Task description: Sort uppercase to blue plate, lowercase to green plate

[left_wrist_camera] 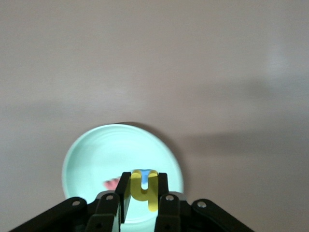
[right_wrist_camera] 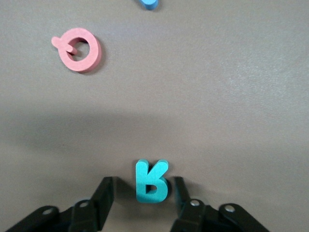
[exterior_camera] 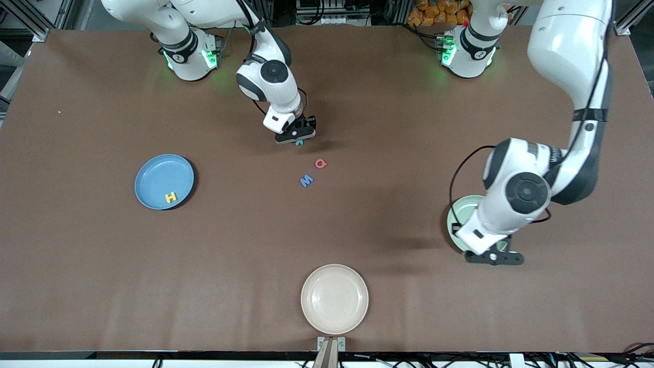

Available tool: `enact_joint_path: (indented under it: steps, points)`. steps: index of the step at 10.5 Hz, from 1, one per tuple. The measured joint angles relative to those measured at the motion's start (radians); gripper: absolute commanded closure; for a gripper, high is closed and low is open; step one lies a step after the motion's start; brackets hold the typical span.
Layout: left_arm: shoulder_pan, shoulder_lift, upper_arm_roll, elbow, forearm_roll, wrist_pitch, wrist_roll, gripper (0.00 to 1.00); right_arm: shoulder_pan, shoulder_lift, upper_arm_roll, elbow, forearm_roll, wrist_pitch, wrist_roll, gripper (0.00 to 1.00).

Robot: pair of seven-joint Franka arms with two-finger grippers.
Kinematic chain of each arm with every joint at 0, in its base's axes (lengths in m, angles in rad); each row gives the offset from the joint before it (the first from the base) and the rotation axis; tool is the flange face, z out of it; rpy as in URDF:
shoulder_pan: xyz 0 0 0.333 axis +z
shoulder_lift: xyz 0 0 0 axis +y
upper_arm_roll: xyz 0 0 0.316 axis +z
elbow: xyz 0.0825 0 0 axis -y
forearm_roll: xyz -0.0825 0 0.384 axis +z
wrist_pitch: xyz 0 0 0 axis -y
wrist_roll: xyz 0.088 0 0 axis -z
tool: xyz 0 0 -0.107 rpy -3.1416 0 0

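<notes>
My right gripper (exterior_camera: 297, 137) is open and low over the table, its fingers on either side of the teal-green R (right_wrist_camera: 151, 181), which peeks out under it in the front view (exterior_camera: 299, 142). The red Q (exterior_camera: 320, 163) and blue M (exterior_camera: 306, 180) lie on the table nearer the front camera. The yellow H (exterior_camera: 170, 197) lies in the blue plate (exterior_camera: 153, 174). My left gripper (exterior_camera: 493, 257) is shut on the yellow h (left_wrist_camera: 145, 191) above the green plate (left_wrist_camera: 96, 150). A red letter (left_wrist_camera: 112, 183) and a blue letter (left_wrist_camera: 143, 173) lie in that plate.
A cream-white plate (exterior_camera: 334, 299) stands near the table's front edge, at the middle. The green plate (exterior_camera: 460, 212) is mostly covered by the left arm in the front view.
</notes>
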Motion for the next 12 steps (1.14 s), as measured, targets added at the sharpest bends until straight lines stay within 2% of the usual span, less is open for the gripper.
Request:
enact_joint_path:
  steps: [4, 7, 8, 9, 10, 11, 12]
  points:
    - [0.165, 0.025, 0.006, -0.030, -0.019, -0.015, 0.201, 1.00, 0.000, 0.000, -0.003, 0.003, 0.000, -0.001, 0.001, 0.50]
    - [0.176, 0.073, 0.016, -0.033, -0.049, -0.010, 0.189, 1.00, 0.000, 0.002, -0.011, 0.008, 0.000, 0.002, 0.002, 0.50]
    - [0.162, 0.091, 0.015, -0.033, -0.064, 0.001, 0.150, 0.97, 0.000, 0.002, -0.014, 0.010, 0.000, 0.002, 0.002, 0.50]
    - [0.139, 0.110, 0.015, -0.033, -0.067, 0.009, 0.103, 0.66, 0.000, 0.003, -0.018, 0.011, 0.000, 0.002, 0.002, 0.50]
    - [0.113, 0.129, 0.015, -0.033, -0.067, 0.016, 0.058, 0.52, -0.001, 0.003, -0.022, 0.012, 0.000, 0.002, 0.002, 0.53]
    - [0.095, 0.141, 0.015, -0.033, -0.067, 0.023, 0.034, 0.22, -0.001, 0.003, -0.024, 0.013, 0.000, 0.002, 0.003, 0.55]
    - [0.090, 0.142, 0.016, -0.029, -0.067, 0.027, 0.031, 0.00, -0.001, 0.003, -0.026, 0.013, 0.000, 0.002, 0.003, 0.57]
